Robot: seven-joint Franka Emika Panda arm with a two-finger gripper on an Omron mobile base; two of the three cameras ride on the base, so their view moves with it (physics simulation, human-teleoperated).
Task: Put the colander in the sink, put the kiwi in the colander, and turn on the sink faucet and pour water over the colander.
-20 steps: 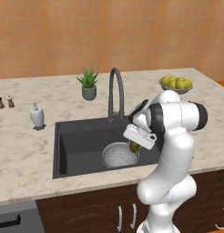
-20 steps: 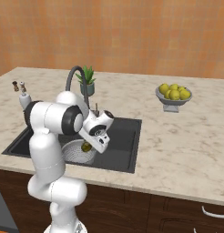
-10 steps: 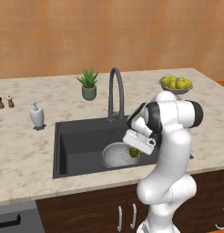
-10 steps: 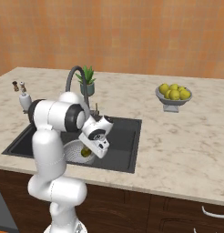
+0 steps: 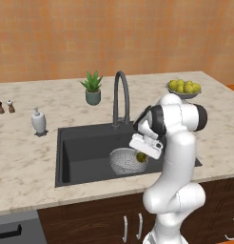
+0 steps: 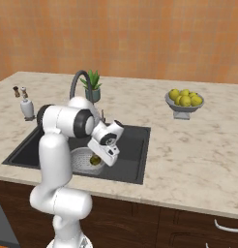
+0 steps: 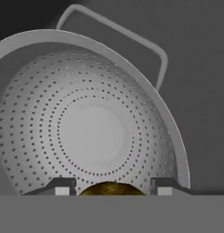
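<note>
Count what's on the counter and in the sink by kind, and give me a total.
Shakers: 2
Soap bottle: 1
Plant: 1
Fruit bowl: 1
Faucet: 1
Colander: 1
Kiwi: 1
Total: 8

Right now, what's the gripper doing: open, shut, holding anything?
Gripper: shut on the kiwi, held between the fingertips above the colander in the sink.

A rendered home kitchen: a marble-look counter [image 5: 24, 162] holds a black sink [image 5: 85, 147] with a gooseneck faucet [image 5: 120, 97] behind it. Near the sink stand a soap pump [image 5: 38, 121], potted plant [image 5: 92, 87] and fruit bowl [image 5: 184, 88]; dark wood cabinets [image 6: 188, 227] sit below.
</note>
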